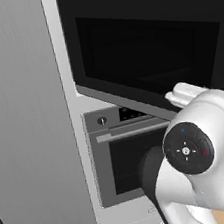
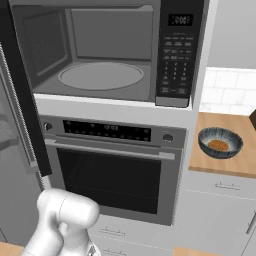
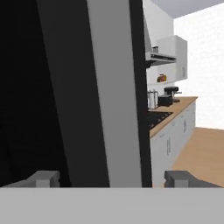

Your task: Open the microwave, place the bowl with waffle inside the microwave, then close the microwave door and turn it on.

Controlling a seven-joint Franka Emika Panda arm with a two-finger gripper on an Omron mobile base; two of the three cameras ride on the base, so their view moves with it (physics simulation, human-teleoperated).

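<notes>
Right base view: microwave point(image 2: 100, 55) cavity exposed, bowl with waffle point(image 2: 220, 142) at 3 o'clock; hand view: gripper point(image 3: 111, 178) spread apart, straddling the microwave door point(image 3: 109, 87) edge.

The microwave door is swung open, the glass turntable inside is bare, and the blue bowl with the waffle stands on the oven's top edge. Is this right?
One part is wrong. The blue patterned bowl holding the brown waffle stands on the wooden counter to the right of the grey oven, not on the oven; the right base view shows it. The black microwave door is open and the round turntable is bare.
</notes>
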